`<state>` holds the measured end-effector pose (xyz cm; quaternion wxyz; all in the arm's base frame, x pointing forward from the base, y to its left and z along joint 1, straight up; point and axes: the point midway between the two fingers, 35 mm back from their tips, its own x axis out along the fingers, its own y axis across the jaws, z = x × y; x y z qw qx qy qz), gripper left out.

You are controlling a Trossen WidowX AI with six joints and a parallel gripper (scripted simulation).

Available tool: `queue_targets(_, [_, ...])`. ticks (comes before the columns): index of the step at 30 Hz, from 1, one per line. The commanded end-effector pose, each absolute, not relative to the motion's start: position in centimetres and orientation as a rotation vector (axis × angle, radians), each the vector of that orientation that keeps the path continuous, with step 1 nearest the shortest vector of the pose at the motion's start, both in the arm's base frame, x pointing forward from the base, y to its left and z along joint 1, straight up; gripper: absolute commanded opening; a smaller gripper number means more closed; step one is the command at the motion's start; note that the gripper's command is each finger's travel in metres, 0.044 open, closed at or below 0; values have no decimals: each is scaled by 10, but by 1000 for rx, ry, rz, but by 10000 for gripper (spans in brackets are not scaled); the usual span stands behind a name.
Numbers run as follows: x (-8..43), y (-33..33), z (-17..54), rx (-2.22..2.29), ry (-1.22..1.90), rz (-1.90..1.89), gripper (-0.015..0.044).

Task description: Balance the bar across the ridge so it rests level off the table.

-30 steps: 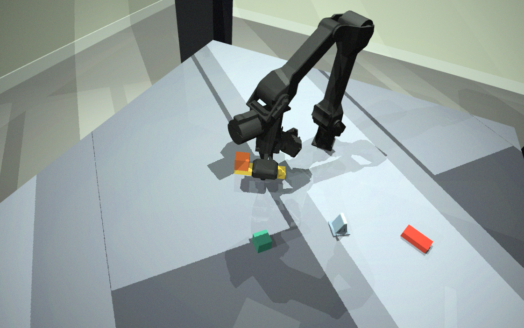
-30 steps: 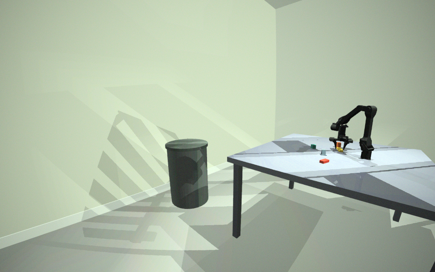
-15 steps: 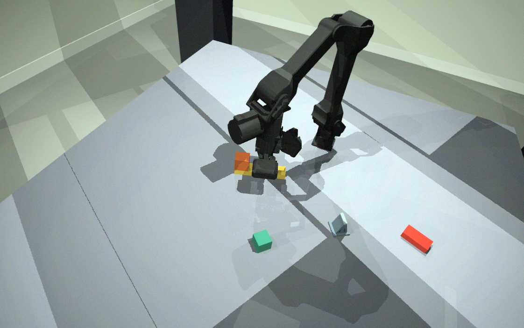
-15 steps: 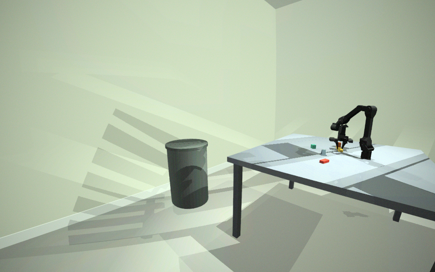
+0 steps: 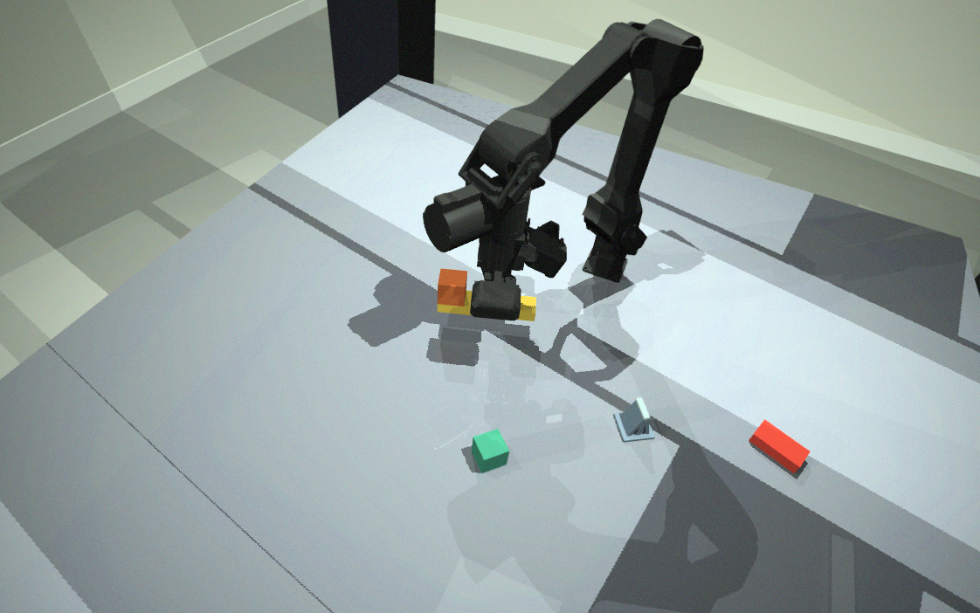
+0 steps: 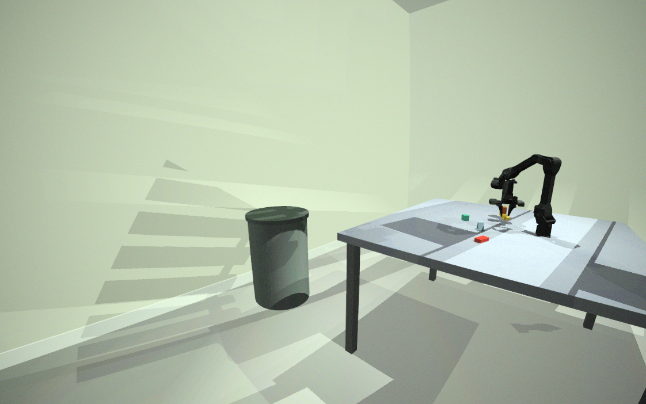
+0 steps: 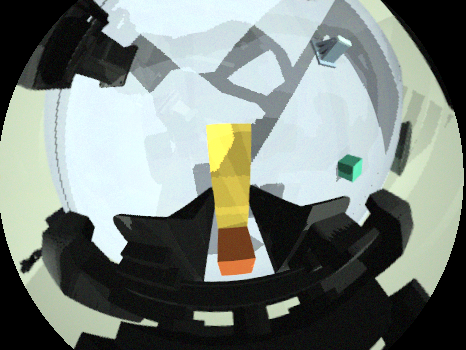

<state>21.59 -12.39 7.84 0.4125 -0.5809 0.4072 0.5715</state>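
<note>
The yellow bar [image 5: 527, 309] [image 6: 507, 217] [image 7: 234, 160] has an orange block [image 5: 452, 287] [image 6: 504, 209] [image 7: 236, 245] on top of one end. My gripper [image 5: 495, 302] [image 6: 505, 216] [image 7: 230, 190] is shut on the bar between the block and the other end, with a finger against each long side. The bar hangs a little above the table, roughly level, its shadow apart from it. In the top view the near finger's housing hides the bar's middle. The pale blue ridge [image 5: 638, 417] [image 6: 480, 225] [image 7: 334, 50] stands on its thin base with nothing on it, apart from the bar.
A green cube [image 5: 490, 451] [image 6: 465, 217] [image 7: 350, 167] stands on the table [image 5: 217, 433], to the left of the ridge in the top view. A red block [image 5: 778, 446] [image 6: 481, 239] lies to the ridge's right. A lidded bin [image 6: 278, 266] stands on the floor to the left of the table in the exterior view.
</note>
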Motion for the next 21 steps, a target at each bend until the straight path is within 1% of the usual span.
queue_targets(1, [217,-125,91,-1473,1025,1428,0])
queue_targets(21, [212,-123,141,-1476,1027,1430,0])
